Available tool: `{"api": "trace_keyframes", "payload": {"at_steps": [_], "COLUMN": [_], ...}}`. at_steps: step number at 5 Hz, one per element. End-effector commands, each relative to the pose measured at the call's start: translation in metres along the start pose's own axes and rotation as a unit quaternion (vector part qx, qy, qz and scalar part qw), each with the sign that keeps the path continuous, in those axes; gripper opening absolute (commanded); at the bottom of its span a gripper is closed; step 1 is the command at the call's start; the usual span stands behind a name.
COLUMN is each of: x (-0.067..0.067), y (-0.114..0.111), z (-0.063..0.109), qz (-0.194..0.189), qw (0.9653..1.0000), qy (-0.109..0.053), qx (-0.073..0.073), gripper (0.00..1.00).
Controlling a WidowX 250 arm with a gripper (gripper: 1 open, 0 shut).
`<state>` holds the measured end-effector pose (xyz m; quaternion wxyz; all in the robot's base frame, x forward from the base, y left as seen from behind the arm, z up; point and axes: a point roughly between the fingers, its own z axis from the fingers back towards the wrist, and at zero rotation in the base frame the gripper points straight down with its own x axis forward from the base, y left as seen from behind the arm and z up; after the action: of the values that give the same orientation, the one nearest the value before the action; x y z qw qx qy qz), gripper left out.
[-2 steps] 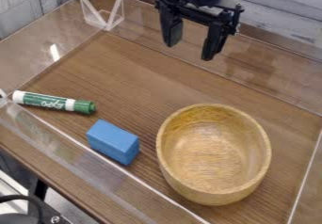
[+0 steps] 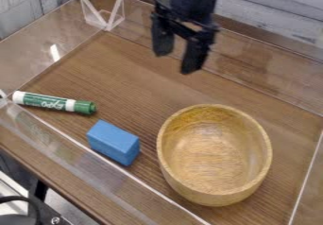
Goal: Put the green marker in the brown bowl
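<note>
Wood-grain table (image 2: 151, 87) inside clear walls, green marker (image 2: 53, 103) lying flat near the left edge, blue block (image 2: 113, 142) just beside the brown bowl (image 2: 214, 154) at front right, black pincer (image 2: 177, 51) hanging above the back, released and empty
</note>
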<state>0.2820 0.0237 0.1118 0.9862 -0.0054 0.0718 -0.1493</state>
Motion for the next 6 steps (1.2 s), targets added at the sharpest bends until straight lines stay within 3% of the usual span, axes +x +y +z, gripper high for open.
{"api": "trace_keyframes", "payload": {"at_steps": [1, 2, 3, 4, 6], "x": [-0.013, -0.029, -0.041, -0.051, -0.069], "y": [0.034, 0.063, 0.082, 0.088, 0.1], "z": [0.01, 0.008, 0.004, -0.005, -0.023], "qz": [-0.103, -0.198, -0.278, -0.291, -0.301], "qw": [0.9942, 0.9793, 0.9592, 0.9551, 0.952], "qy": [-0.021, -0.02, -0.014, -0.017, -0.022], "qx": [0.023, 0.037, 0.05, 0.051, 0.049], "gripper": [1.0, 1.0, 1.0, 1.0, 1.0]}}
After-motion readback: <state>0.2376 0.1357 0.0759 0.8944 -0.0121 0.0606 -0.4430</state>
